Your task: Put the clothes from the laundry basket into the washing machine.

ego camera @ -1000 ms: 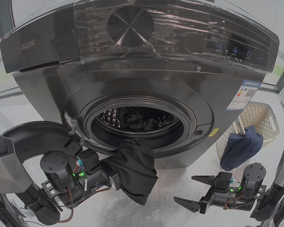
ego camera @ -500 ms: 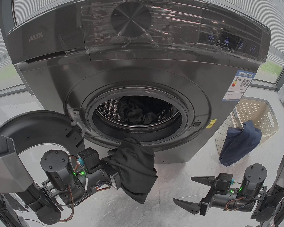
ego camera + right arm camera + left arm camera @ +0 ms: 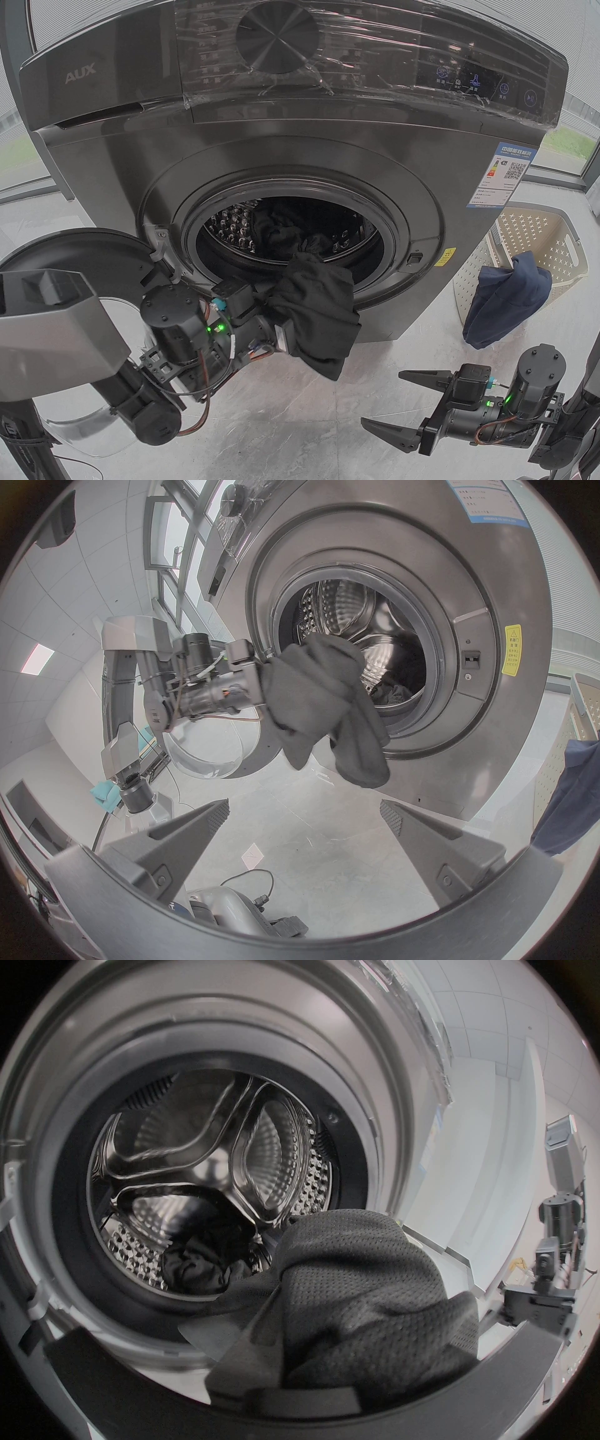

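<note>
Plainly, the washing machine [image 3: 300,156] stood with its round door [image 3: 81,262] swung wide to the left. A few dark clothes [image 3: 281,231] lay at the bottom of its drum [image 3: 234,222]. Just beside the machine on the right was the pale laundry basket [image 3: 550,231], with a navy garment [image 3: 506,300] hanging out over its rim. A black garment [image 3: 319,312] was bunched over the left gripper [image 3: 282,332], whose fingers were clamped on it beneath the cloth. It was held at the lower lip of the opening, its loose end drooping down the machine's front. The right gripper [image 3: 384,400] hovered low over the floor, well apart, fingers spread wide and holding nothing.
</note>
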`<state>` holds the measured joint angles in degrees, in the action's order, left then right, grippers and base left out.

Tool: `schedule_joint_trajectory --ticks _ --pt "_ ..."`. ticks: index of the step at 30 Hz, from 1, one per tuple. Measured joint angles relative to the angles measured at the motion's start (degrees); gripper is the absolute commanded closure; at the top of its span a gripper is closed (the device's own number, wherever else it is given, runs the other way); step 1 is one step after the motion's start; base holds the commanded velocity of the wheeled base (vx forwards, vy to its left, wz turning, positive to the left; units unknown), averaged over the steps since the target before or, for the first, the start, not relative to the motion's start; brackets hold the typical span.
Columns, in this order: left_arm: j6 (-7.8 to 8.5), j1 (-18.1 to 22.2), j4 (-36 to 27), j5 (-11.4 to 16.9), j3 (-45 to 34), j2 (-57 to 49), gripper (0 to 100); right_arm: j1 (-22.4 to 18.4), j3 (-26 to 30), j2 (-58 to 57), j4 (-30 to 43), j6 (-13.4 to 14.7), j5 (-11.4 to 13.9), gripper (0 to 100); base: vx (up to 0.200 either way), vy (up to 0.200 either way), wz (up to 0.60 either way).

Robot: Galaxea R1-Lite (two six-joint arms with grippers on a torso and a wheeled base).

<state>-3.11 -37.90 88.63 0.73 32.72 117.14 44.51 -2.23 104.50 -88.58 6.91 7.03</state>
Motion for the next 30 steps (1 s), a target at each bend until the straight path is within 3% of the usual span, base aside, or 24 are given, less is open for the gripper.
schedule_joint_trajectory --ticks 6,15,23,30 --pt "0.24 2.1 -2.0 0.1 12.3 6.3 100 -0.1 -0.3 -0.7 0.0 -0.1 0.0 0 0.000 0.000 0.00" --pt "-0.01 5.9 -16.2 0.3 29.7 12.2 100 -0.5 -1.0 -1.9 0.0 -0.2 0.0 0 0.000 0.000 0.00" --pt "-0.23 7.0 -24.7 -0.2 41.3 16.5 100 -0.2 -1.2 -2.4 0.0 -0.2 -0.1 0 0.000 0.000 0.00" --pt "-0.33 7.9 -28.0 -2.4 51.5 20.7 100 0.0 -1.2 -2.4 0.1 -0.1 -0.1 0 0.000 0.000 0.00"
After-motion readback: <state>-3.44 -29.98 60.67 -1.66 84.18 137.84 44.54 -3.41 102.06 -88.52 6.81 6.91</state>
